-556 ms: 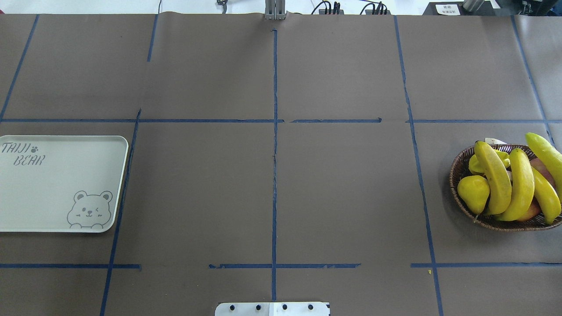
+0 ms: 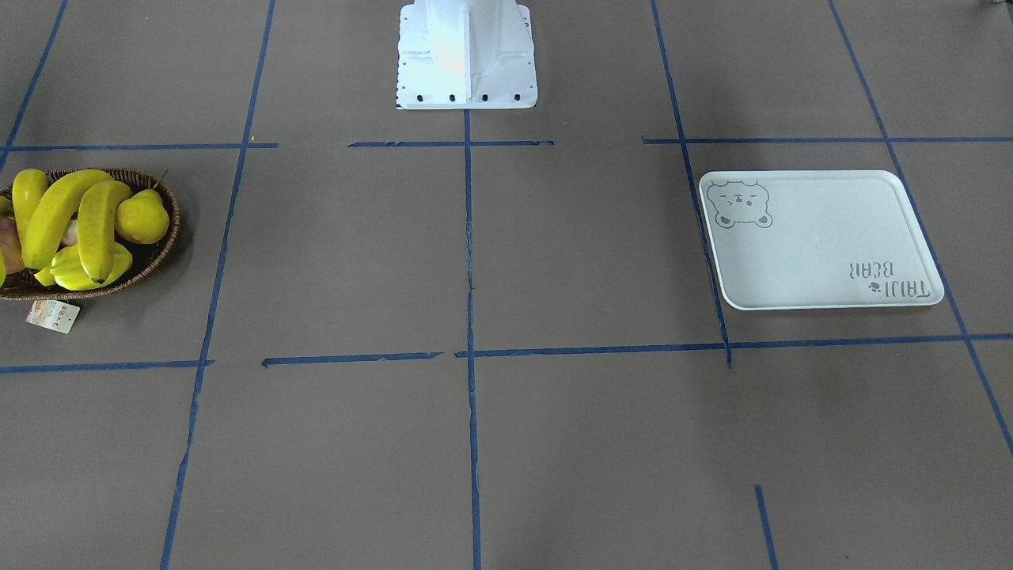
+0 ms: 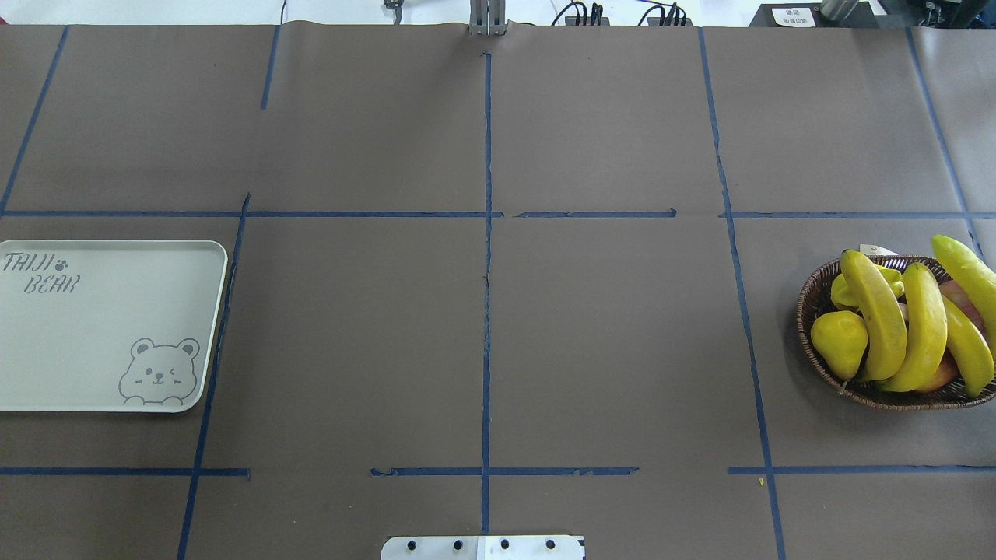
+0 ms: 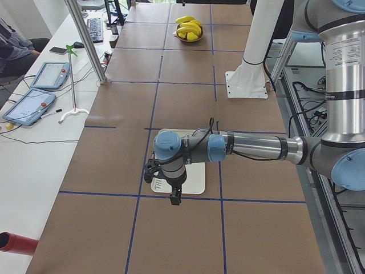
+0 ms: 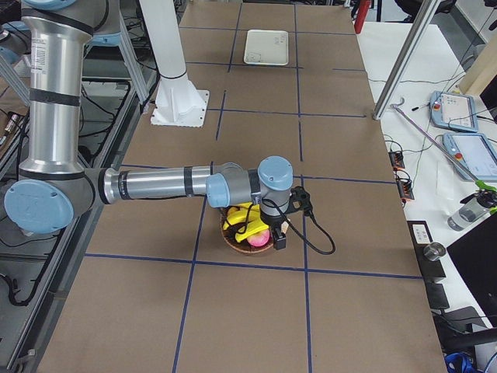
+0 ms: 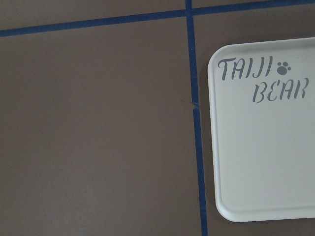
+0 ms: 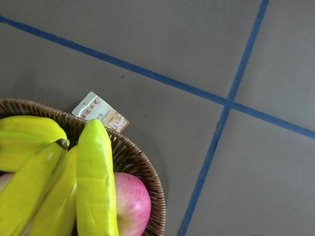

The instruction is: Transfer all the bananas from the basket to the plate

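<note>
**Presently: four bananas in the basket, both arms poised above the worktop's ends**

Overhead view: the bananas (image 3: 883, 327), four in all, lie side by side in the wicker basket (image 3: 809, 299) at the right end of the brown worktop (image 3: 607, 342). One of them sticks out over the basket's far rim. A yellow pear (image 3: 839, 341) sits at the left of the pile and a ridged starfruit (image 3: 844, 292) lies partly under the bananas. The right wrist view shows a pink apple (image 7: 130, 201) against the basket wall, and a paper tag (image 7: 101, 114) lying just outside the rim.

The plate (image 3: 93, 334), a white rectangular tray printed with "TAIJI BEAR" and a bear face, lies flat at the left end, well apart from the basket. Blue tape lines (image 3: 486, 311) divide the worktop into squares.

Side views: the left gripper (image 4: 173, 194) hangs above the plate's end, pointing down. The right gripper (image 5: 279, 237) hangs above the basket. Only these side views show the fingers, so one cannot tell whether either pair is open or closed.
</note>
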Tool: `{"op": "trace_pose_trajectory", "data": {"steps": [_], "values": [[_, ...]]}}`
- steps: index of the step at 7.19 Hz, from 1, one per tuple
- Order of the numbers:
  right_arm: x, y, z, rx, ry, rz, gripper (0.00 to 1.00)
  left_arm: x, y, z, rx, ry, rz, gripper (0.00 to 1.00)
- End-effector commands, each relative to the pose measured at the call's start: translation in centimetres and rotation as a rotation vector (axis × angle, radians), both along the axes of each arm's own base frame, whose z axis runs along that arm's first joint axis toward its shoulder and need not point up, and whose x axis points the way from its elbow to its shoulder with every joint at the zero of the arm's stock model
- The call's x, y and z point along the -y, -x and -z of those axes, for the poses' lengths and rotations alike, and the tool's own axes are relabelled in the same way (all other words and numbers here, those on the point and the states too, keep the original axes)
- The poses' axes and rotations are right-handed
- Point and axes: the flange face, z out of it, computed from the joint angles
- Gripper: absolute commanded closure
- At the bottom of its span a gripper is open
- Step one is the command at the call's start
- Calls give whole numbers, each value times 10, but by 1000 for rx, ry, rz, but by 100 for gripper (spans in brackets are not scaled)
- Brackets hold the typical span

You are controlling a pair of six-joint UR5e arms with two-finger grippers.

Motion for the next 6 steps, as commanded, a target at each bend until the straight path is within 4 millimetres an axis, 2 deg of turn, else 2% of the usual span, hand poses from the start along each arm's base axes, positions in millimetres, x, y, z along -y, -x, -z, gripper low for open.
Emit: {"op": "trace_pose_trajectory", "data": {"steps": [1, 2, 3, 4, 6], "values": [[-14, 30, 6, 48, -56, -34, 1, -2, 0, -3, 0, 10, 0, 0], [-41, 53, -5, 73, -66, -47, 1, -2, 0, -3, 0, 10, 0, 0], [-66, 65, -13, 91, -69, -88, 1, -2, -2, -4, 0, 11, -3, 0], [-90, 62, -24, 100, -85, -87, 1, -2, -2, -6, 0, 16, -3, 0], [-109, 62, -42, 50, -72, -74, 2, -4, -4, -9, 0, 25, -7, 0]]}}
